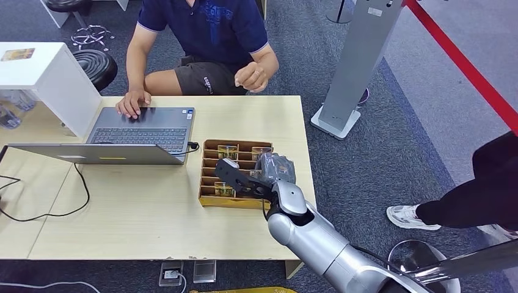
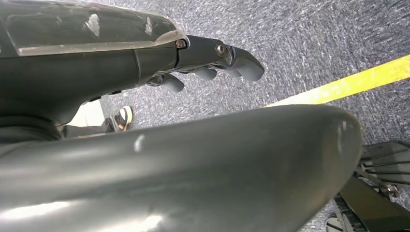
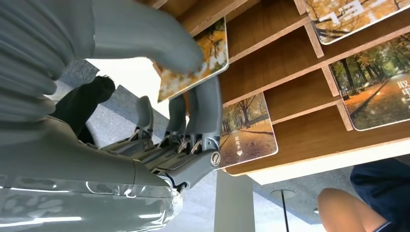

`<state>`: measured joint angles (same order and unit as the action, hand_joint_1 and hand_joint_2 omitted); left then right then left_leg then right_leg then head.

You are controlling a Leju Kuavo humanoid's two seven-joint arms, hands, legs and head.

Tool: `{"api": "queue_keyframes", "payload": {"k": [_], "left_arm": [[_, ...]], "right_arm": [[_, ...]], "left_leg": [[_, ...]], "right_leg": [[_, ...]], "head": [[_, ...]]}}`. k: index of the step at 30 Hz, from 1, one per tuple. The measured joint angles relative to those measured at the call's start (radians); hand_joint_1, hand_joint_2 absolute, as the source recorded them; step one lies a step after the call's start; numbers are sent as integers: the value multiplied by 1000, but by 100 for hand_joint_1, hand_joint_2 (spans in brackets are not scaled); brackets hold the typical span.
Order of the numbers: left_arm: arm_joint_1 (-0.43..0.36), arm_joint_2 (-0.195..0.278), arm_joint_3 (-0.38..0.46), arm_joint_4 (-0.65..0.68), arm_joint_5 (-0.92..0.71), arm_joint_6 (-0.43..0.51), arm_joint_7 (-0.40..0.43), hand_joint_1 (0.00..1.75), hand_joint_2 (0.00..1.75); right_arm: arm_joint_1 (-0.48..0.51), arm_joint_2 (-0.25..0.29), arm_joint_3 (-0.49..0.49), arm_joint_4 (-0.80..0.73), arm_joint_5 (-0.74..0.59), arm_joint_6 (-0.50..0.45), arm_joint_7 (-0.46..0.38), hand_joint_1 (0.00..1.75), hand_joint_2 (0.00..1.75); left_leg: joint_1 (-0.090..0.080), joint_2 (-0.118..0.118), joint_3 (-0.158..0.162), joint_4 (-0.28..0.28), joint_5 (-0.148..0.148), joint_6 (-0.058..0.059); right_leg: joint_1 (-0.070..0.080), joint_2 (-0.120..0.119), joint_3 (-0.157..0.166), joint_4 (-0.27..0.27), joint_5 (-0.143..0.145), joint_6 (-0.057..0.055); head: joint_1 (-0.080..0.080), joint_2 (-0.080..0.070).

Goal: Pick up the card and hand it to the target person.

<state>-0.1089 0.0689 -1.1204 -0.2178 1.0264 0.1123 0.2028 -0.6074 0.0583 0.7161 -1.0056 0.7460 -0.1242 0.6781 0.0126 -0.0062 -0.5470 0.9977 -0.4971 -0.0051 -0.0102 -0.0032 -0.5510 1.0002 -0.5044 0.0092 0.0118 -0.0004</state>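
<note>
Right wrist view showed the right hand (image 3: 159, 82) pinching a card (image 3: 203, 58) between the thick thumb and the darker fingers, at a slot of the wooden divided tray (image 3: 290, 63). The card's long axis ran along its slot, and the thumb hid part of its autumn-tree picture. Neighbouring cards (image 3: 246, 128) carried white characters. From the head view the tray (image 1: 211, 198) sat on the worktop (image 1: 122, 207) beside an open laptop (image 1: 137, 131), the seated person (image 1: 207, 36) cut off above the shoulders. The left hand (image 2: 212, 60) hung over carpet, fingers nearly straight, holding nothing.
</note>
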Motion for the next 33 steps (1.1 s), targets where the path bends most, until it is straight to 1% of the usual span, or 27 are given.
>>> {"api": "queue_keyframes", "payload": {"k": [3,8,12,33], "left_arm": [[0,0,0,0,1,2,2,0,0],[0,0,0,0,7,4,4,0,0],[0,0,0,0,8,5,4,0,0],[0,-1,0,0,8,9,-12,0,0]], "right_arm": [[0,2,0,0,0,0,-1,141,175],[0,4,0,0,-1,0,-5,149,175],[-1,4,0,0,-2,0,-10,161,175],[-2,4,0,1,0,-4,-14,162,175]], "left_leg": [[0,0,0,0,0,0],[0,0,0,0,0,0],[0,0,0,0,0,0],[0,0,0,0,0,0]], "right_leg": [[0,0,0,0,0,0],[0,0,0,0,0,0],[0,0,0,0,0,0],[0,0,0,0,0,0]], "head": [[0,0],[0,0],[0,0],[0,0]]}}
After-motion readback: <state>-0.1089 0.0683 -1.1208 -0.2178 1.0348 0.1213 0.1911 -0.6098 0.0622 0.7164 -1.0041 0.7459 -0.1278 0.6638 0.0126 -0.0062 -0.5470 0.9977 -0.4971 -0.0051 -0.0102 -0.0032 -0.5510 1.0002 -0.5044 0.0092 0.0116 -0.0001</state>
